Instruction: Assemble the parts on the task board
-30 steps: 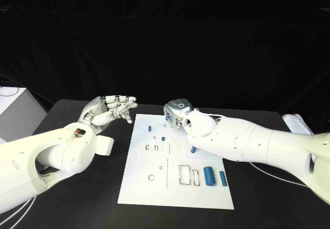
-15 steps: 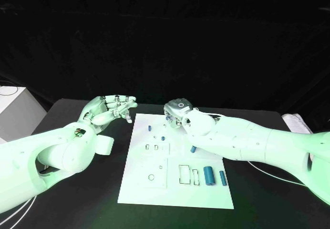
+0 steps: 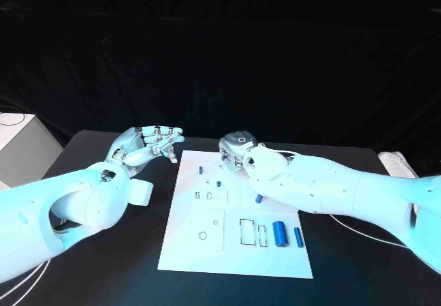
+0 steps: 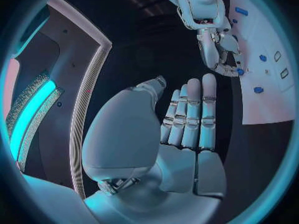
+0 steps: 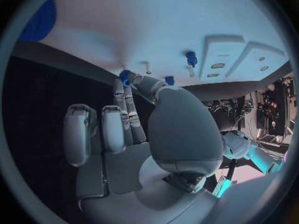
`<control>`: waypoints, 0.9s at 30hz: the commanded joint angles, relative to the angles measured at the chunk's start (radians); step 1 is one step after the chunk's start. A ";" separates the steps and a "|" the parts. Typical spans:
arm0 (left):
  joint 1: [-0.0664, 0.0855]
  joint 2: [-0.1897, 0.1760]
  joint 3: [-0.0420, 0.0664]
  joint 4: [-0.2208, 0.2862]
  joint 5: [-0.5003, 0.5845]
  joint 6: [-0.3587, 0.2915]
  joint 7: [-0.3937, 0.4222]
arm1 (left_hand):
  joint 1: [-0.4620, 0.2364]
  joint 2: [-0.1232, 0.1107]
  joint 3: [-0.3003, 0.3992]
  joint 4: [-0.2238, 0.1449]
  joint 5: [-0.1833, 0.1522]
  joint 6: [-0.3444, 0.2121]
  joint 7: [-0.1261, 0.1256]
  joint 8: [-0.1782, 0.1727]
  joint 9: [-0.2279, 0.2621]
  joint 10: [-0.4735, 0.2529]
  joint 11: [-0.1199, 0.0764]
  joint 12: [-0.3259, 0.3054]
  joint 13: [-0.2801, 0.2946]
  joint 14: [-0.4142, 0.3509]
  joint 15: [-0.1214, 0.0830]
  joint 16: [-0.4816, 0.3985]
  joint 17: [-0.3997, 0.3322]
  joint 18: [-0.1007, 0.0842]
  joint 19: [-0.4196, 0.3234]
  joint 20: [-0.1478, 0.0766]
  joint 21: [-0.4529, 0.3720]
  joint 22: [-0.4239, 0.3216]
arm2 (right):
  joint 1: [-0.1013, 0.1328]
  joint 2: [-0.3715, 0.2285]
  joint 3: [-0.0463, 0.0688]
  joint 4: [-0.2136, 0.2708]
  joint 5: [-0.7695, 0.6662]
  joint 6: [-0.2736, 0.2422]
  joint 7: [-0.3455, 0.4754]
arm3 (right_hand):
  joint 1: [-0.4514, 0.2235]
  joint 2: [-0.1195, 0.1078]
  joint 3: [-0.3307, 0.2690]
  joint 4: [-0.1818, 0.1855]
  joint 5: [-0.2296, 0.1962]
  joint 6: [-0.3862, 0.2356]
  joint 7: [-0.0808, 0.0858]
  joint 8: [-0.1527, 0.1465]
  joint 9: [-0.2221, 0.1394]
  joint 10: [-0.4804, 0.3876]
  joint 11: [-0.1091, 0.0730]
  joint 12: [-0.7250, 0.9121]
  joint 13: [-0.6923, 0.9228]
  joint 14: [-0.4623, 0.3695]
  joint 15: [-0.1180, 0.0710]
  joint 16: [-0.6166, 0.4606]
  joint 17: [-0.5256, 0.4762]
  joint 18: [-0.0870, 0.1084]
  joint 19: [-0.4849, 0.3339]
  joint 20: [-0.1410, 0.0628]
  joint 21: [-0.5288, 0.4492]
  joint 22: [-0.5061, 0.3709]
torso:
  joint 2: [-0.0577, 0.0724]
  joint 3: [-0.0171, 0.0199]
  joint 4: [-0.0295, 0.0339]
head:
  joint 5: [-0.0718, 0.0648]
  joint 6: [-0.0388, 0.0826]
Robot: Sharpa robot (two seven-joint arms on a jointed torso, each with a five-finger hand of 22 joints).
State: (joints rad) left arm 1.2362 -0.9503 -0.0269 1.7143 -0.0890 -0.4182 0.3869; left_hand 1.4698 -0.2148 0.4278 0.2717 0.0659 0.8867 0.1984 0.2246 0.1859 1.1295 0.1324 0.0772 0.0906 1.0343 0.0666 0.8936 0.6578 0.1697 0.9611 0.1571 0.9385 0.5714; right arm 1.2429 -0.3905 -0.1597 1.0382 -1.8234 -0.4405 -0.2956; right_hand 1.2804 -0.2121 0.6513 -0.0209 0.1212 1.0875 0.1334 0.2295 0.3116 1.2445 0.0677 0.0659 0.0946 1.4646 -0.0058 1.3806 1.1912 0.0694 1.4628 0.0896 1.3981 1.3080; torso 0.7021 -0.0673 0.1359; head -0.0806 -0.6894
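1. Black worktop [image 3: 110, 255] under dark curtains, with the white task board [image 3: 234, 252] sitting in the middle.
2. Left robot hand [image 3: 147, 145] hovers just off the board's far left corner, fingers partly curled in toward the thumb, holding nothing.
3. Right robot hand [image 3: 237, 152] is down over the board's far edge, pinching a small blue part [image 5: 125, 76] at its fingertips, right against the board.
4. Other parts lie around the board: a big blue cylinder [image 3: 279, 234] with a slimmer blue pin [image 3: 297, 237] beside it near the right edge, plus a small blue peg [image 3: 201, 170] near the far left.
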 commanded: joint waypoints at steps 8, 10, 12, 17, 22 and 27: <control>0.002 0.004 0.001 -0.002 -0.001 0.008 0.005 | -0.010 0.002 0.005 0.002 -0.005 0.000 0.003 -0.002 0.001 0.003 0.002 -0.001 0.001 0.004 -0.003 0.005 0.001 0.014 -0.008 0.002 0.004 0.001 | 0.000 0.009 0.000 -0.018 0.006 0.017 0.018 | -0.013 0.002 -0.001 0.005 0.004 0.003 -0.002 0.004 0.000 0.009 0.001 -0.001 0.000 0.036 -0.007 0.001 -0.002 -0.018 0.011 0.000 0.003 0.020 | 0.000 -0.0011 0.0017 | -0.001 0.000; 0.002 0.005 0.001 -0.002 -0.001 0.008 0.005 | -0.010 0.002 0.005 0.002 -0.005 0.000 0.003 -0.002 0.001 0.003 0.002 -0.001 0.001 0.004 -0.003 0.005 0.001 0.014 -0.008 0.002 0.004 0.001 | 0.000 0.012 -0.001 -0.022 0.009 0.017 0.021 | -0.014 0.001 -0.001 0.006 0.004 0.001 -0.002 0.003 0.001 0.008 0.001 -0.002 -0.001 0.036 -0.007 0.001 -0.002 -0.017 0.010 0.000 0.001 0.018 | 0.000 -0.0014 0.0018 | -0.001 0.001; 0.002 0.005 0.001 -0.002 -0.001 0.008 0.005 | -0.010 0.002 0.005 0.002 -0.005 0.000 0.003 -0.002 0.001 0.003 0.002 -0.001 0.001 0.004 -0.003 0.005 0.001 0.014 -0.008 0.002 0.004 0.001 | 0.000 0.015 -0.001 -0.027 0.011 0.018 0.024 | -0.018 -0.004 -0.002 0.007 0.004 -0.008 0.000 0.000 0.002 0.000 0.003 -0.004 -0.002 0.035 -0.006 0.000 -0.005 -0.016 0.008 0.000 -0.002 0.015 | 0.000 -0.0017 0.0015 | -0.001 0.002; 0.002 0.005 0.001 -0.002 -0.001 0.008 0.004 | -0.010 0.002 0.005 0.002 -0.005 0.000 0.003 -0.002 0.001 0.003 0.002 -0.001 0.001 0.004 -0.003 0.005 0.001 0.014 -0.008 0.002 0.004 0.001 | 0.000 0.019 -0.001 -0.037 0.017 0.016 0.028 | -0.025 -0.013 0.000 0.011 0.005 -0.027 0.007 -0.010 0.003 -0.022 0.010 -0.006 -0.008 0.032 0.000 -0.004 -0.016 -0.014 0.002 0.004 -0.012 0.003 | -0.001 -0.0020 0.0016 | 0.000 0.005; 0.002 0.005 0.001 -0.002 -0.001 0.008 0.004 | -0.010 0.002 0.005 0.002 -0.005 0.000 0.003 -0.002 0.001 0.003 0.002 -0.001 0.001 0.004 -0.003 0.005 0.001 0.014 -0.008 0.002 0.004 0.001 | 0.001 0.022 -0.001 -0.045 0.026 0.016 0.036 | -0.033 -0.030 0.000 0.014 0.005 -0.060 0.021 -0.029 0.002 -0.074 0.025 -0.007 -0.021 0.021 0.011 -0.023 -0.053 0.001 -0.029 0.013 -0.066 -0.068 | 0.000 -0.0021 0.0005 | 0.001 0.006; 0.002 0.005 0.001 -0.002 -0.001 0.008 0.003 | -0.010 0.002 0.005 0.002 -0.005 0.000 0.003 -0.002 0.001 0.003 0.002 -0.001 0.001 0.004 -0.003 0.005 0.001 0.014 -0.008 0.002 0.004 0.001 | 0.002 0.023 -0.001 -0.049 0.028 0.014 0.037 | -0.031 -0.042 -0.019 0.015 0.005 -0.102 0.031 -0.058 -0.004 -0.132 0.036 -0.005 -0.029 0.012 0.021 -0.041 -0.086 0.017 -0.061 0.023 -0.130 -0.146 | 0.000 -0.0024 0.0001 | 0.001 0.007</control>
State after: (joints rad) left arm 1.2363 -0.9471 -0.0269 1.7107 -0.0890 -0.4185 0.3852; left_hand 1.4698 -0.2148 0.4278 0.2717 0.0659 0.8868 0.1984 0.2245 0.1857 1.1295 0.1324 0.0772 0.0904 1.0343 0.0666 0.8936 0.6578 0.1697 0.9611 0.1572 0.9383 0.5711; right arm 1.2442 -0.3691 -0.1601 0.9907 -1.7973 -0.4361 -0.2728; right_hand 1.2483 -0.2455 0.6345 -0.0050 0.1215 0.9866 0.1635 0.1716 0.3078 1.1137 0.1022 0.0632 0.0666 1.4649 0.0056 1.3436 1.1054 0.0695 1.4086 0.1146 1.2699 1.1644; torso 0.7019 -0.0696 0.1363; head -0.0794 -0.6831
